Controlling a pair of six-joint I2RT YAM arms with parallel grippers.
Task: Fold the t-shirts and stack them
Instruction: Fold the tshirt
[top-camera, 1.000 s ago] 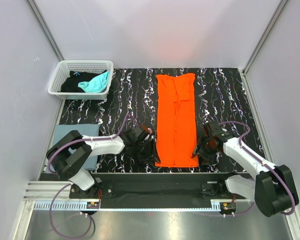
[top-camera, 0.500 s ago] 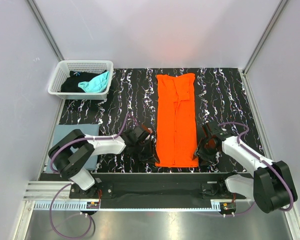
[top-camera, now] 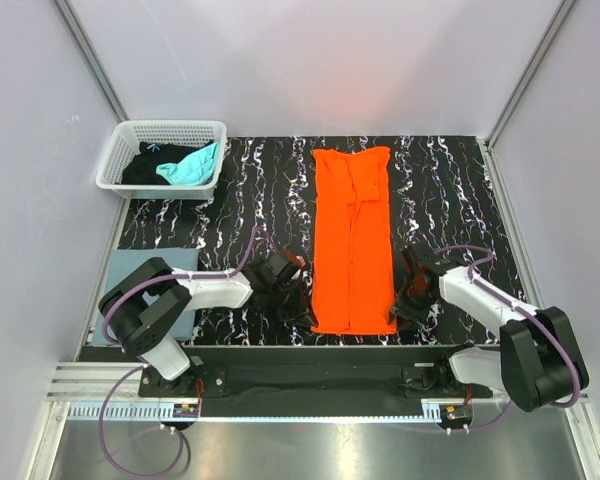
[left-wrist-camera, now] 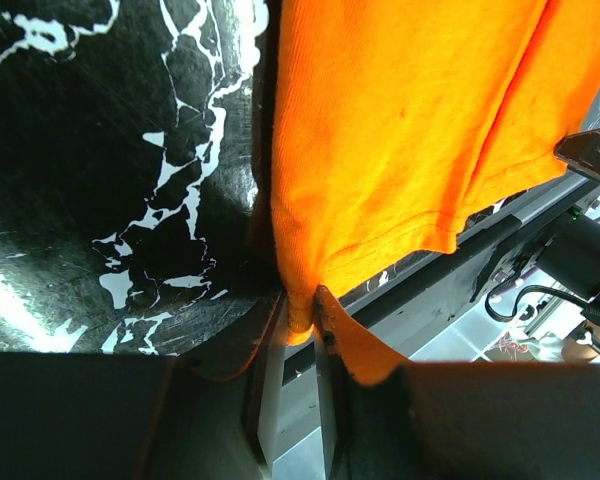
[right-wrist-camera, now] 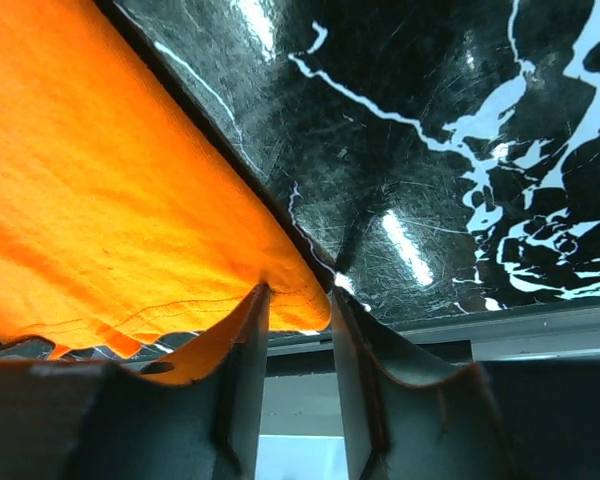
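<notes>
The orange t-shirt [top-camera: 353, 240] lies folded into a long strip down the middle of the black marbled mat. My left gripper [top-camera: 302, 312] is at its near left corner. In the left wrist view, that gripper [left-wrist-camera: 300, 310] is shut on a pinch of the orange hem [left-wrist-camera: 410, 130]. My right gripper [top-camera: 398, 312] is at the near right corner. In the right wrist view, that gripper [right-wrist-camera: 298, 300] is open, and the orange corner [right-wrist-camera: 110, 200] lies between the spread fingers. A slate grey-blue t-shirt [top-camera: 130, 265] lies folded at the near left, partly under my left arm.
A white lattice basket [top-camera: 130, 135] at the far left holds a teal shirt [top-camera: 192, 165] and a black one [top-camera: 145, 165]. The black mounting rail [top-camera: 310, 365] runs along the near edge, just in front of both grippers. Walls close in on the left, back and right.
My right gripper has stayed on the shirt's near right corner. My left gripper has stayed on the near left corner.
</notes>
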